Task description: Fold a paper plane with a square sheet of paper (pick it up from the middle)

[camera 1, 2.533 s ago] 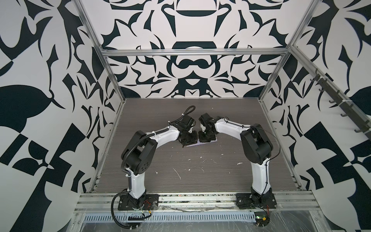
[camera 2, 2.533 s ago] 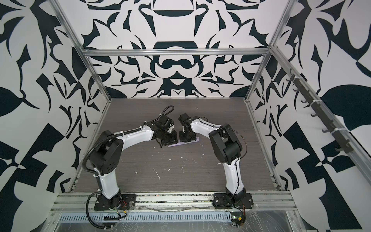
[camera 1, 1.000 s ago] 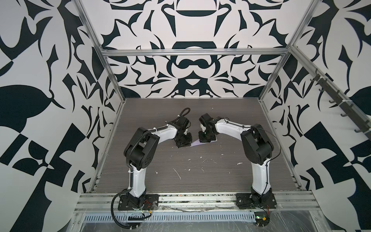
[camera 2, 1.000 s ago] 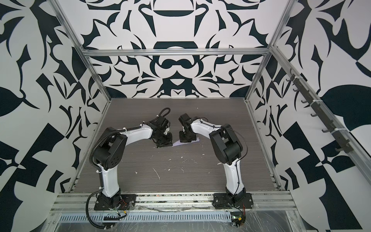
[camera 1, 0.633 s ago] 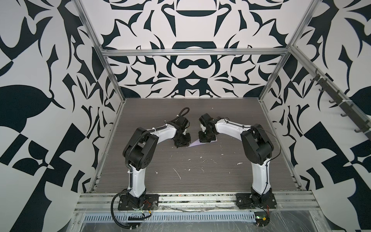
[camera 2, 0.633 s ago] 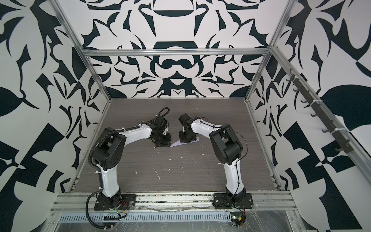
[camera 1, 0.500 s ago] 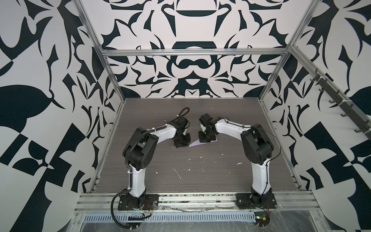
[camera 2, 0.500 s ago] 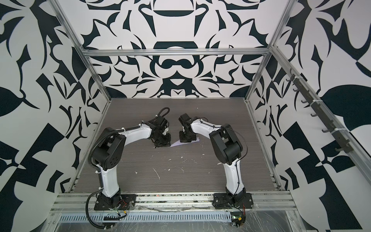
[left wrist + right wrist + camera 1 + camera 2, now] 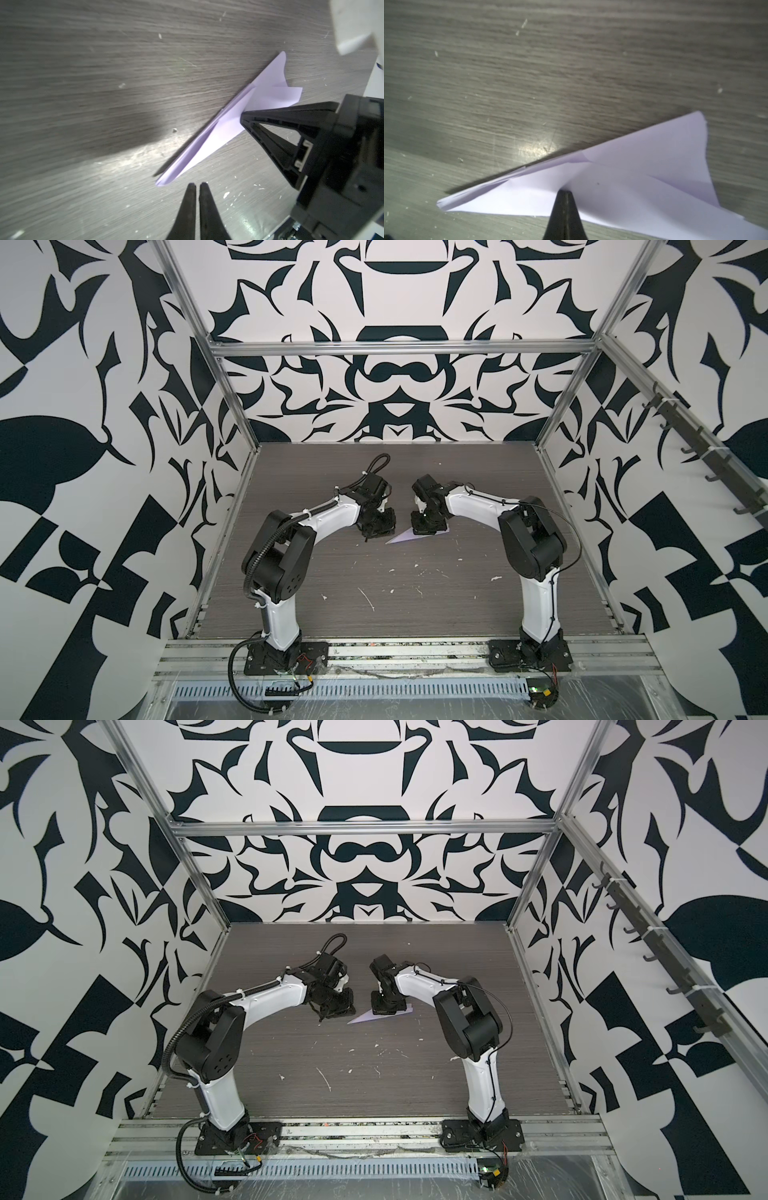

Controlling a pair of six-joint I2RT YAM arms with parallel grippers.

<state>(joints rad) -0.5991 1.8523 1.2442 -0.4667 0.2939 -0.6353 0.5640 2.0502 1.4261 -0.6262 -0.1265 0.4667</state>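
— Where the left gripper [image 9: 197, 185] is seen, nearly pressed together and empty, what is found just ahead?
— The paper plane [image 9: 218, 137], nose nearest, on the table [image 9: 83, 72]; farther along, its middle is pressed down by the closed right gripper [image 9: 564, 193].

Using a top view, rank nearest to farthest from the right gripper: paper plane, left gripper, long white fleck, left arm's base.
1. paper plane, touched by the right gripper.
2. left gripper, by its nose.
3. long white fleck, toward the front.
4. left arm's base, front rail.
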